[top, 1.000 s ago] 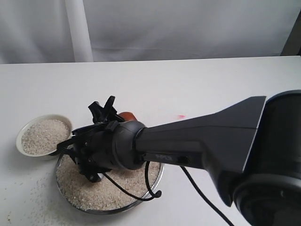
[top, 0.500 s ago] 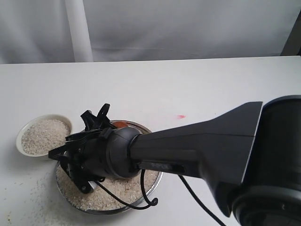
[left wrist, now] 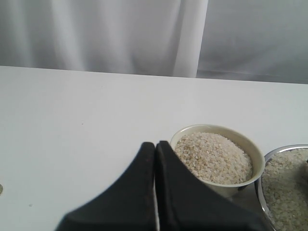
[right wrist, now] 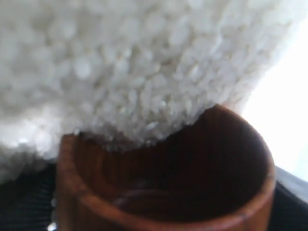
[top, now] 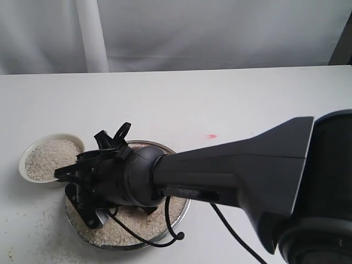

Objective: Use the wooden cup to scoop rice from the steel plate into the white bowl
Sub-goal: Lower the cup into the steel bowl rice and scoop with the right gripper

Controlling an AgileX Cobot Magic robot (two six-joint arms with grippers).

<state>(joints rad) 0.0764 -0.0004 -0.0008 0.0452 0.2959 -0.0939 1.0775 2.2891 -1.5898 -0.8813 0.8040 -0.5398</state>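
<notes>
Lower now than a second ago, the right claw (top: 82, 190) grips the wooden cup (right wrist: 163, 192), its mouth pushed into the rice (right wrist: 120, 72) on the steel plate (top: 163, 147). The left claw (left wrist: 155, 159) is closed near the rice-filled white bowl (left wrist: 260, 163).

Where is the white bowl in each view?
Exterior view: white bowl at left, beside the steel plate.
Left wrist view: bowl just past the shut left gripper, beside the plate rim.
Right wrist view: absent; only wooden cup and rice.
Shared landmark: the steel plate's rice.
</notes>
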